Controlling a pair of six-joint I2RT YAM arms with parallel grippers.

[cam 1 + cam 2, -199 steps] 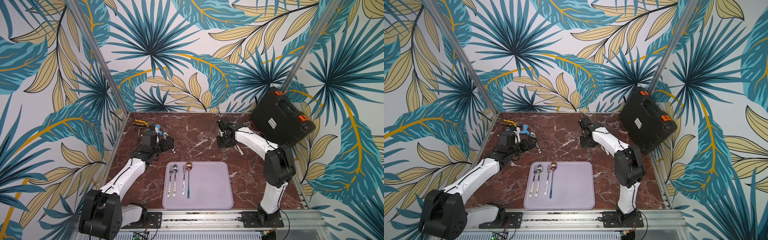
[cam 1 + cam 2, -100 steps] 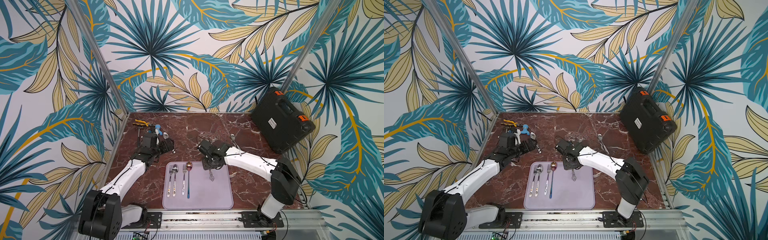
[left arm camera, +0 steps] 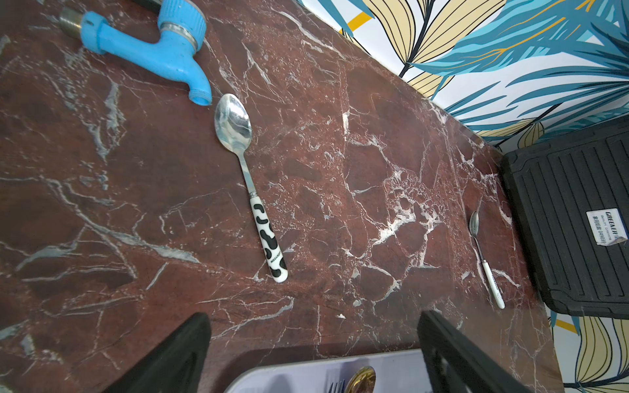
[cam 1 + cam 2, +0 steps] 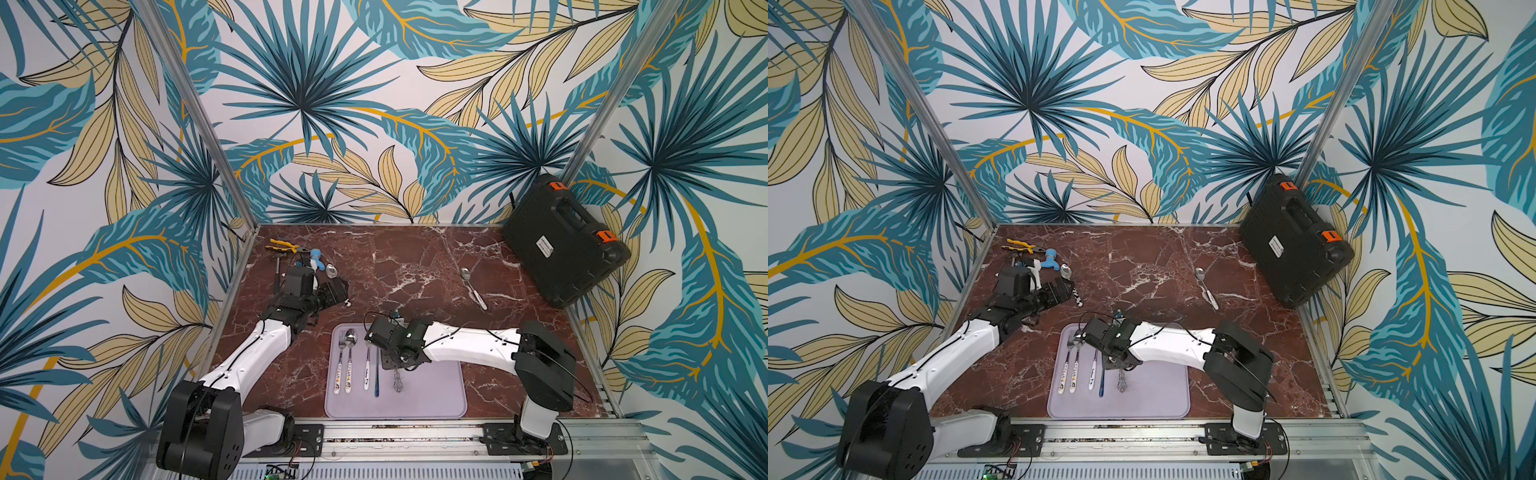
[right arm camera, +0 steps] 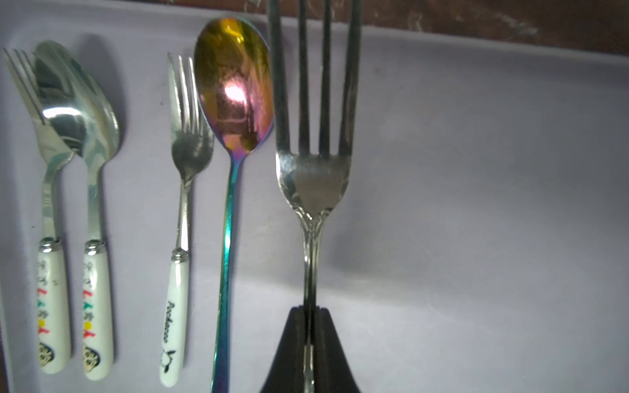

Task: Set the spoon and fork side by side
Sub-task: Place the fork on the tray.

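Fork [image 5: 313, 177]: plain silver, four long tines, scrolled neck. In a top view the tines run to 12 o'clock and the handle to 6, parallel with the other cutlery.

It hangs over the lavender tray [image 4: 436, 395], just at 3 o'clock of the iridescent spoon [image 4: 377, 380]. Contact with the tray is unclear.

Right gripper [image 5: 309, 316] is clamped on the fork's handle.

Step, as I read it: setting the fork down. Next move wants a level lowering and a clean release, leaving room alongside for a spoon.

Left gripper [image 3: 313, 326]: jaws wide apart, empty, above the marble near the cow-patterned spoon [image 3: 269, 234], a likely partner.
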